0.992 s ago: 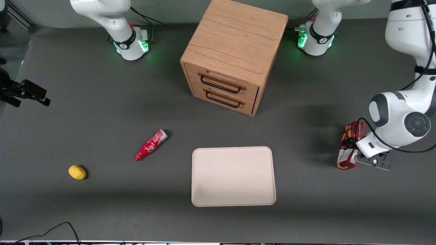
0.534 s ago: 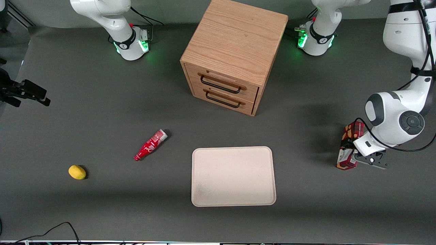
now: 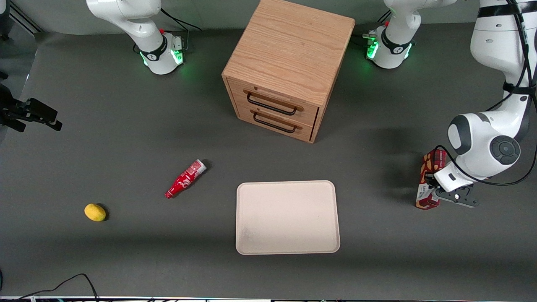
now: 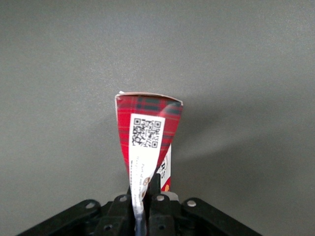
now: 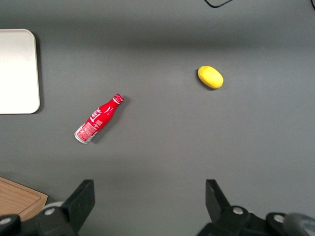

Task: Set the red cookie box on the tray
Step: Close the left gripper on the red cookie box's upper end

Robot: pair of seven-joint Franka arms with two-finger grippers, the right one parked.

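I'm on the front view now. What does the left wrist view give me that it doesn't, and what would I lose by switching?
Only the left wrist view shows the white QR-code label on the box's end and the gripper shut on it. Only the front view shows the tray, the wooden drawer cabinet, the red bottle and the yellow lemon-like object. Both show the red cookie box and the grey table.

Even, soft overhead light on the dark table [image 3: 105,138] — faint blurred shadows beside the wooden cabinet [image 3: 289,63] and the tray [image 3: 287,217]. Green lamps glow at both arm bases. The gripper [image 4: 142,209] looks blurred up close — box print stays sharp
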